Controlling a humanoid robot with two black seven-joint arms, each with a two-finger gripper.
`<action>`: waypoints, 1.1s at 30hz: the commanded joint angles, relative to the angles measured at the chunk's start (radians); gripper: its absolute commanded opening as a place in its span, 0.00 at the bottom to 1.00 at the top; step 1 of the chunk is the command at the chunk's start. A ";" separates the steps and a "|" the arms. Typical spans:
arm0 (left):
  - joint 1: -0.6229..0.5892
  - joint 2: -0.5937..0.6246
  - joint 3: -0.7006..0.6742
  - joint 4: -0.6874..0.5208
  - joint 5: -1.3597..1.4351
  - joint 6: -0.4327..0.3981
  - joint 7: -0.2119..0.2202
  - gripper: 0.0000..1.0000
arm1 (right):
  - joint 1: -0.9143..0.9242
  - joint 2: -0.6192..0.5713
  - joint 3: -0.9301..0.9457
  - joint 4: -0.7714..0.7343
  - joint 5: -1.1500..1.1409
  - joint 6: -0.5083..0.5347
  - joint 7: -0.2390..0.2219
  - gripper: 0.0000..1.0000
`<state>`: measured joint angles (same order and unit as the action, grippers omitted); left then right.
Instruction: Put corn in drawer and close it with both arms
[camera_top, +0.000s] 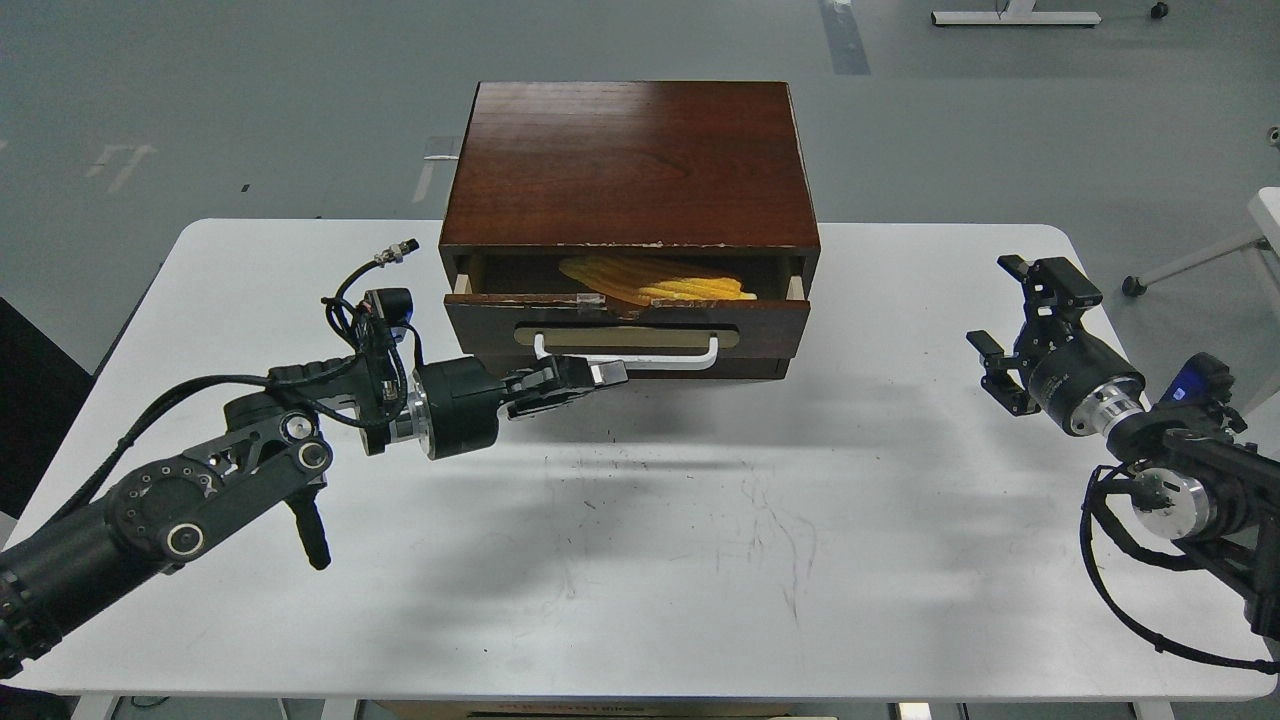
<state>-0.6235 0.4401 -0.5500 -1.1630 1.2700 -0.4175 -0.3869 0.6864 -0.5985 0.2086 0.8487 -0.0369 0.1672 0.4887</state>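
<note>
The yellow corn (660, 283) lies inside the drawer (625, 325), mostly in shadow under the cabinet top. The drawer is pushed about halfway in; a wide gap stays open. Its white bar handle (628, 355) faces me. My left gripper (600, 374) is shut and empty, its tips against the drawer front just below the left part of the handle. My right gripper (1010, 305) is open and empty, well to the right of the cabinet, above the table.
The dark-brown cabinet (630, 160) stands at the back middle of the white table (700, 560). A cable with a plug (385, 260) loops up from my left wrist beside the cabinet's left side.
</note>
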 joint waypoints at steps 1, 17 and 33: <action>-0.002 -0.023 -0.002 0.032 -0.001 0.028 0.019 0.00 | -0.004 -0.001 0.000 0.001 0.000 -0.001 0.000 0.99; -0.036 -0.041 -0.001 0.089 -0.090 0.103 0.048 0.00 | -0.016 -0.001 0.002 0.001 0.000 -0.001 0.000 0.99; -0.016 0.113 -0.002 -0.151 -0.262 -0.041 -0.016 0.20 | -0.019 -0.001 0.009 0.001 0.000 -0.001 0.000 0.99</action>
<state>-0.6431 0.4996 -0.5432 -1.2410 1.0864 -0.4492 -0.3706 0.6672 -0.6000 0.2134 0.8512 -0.0368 0.1656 0.4887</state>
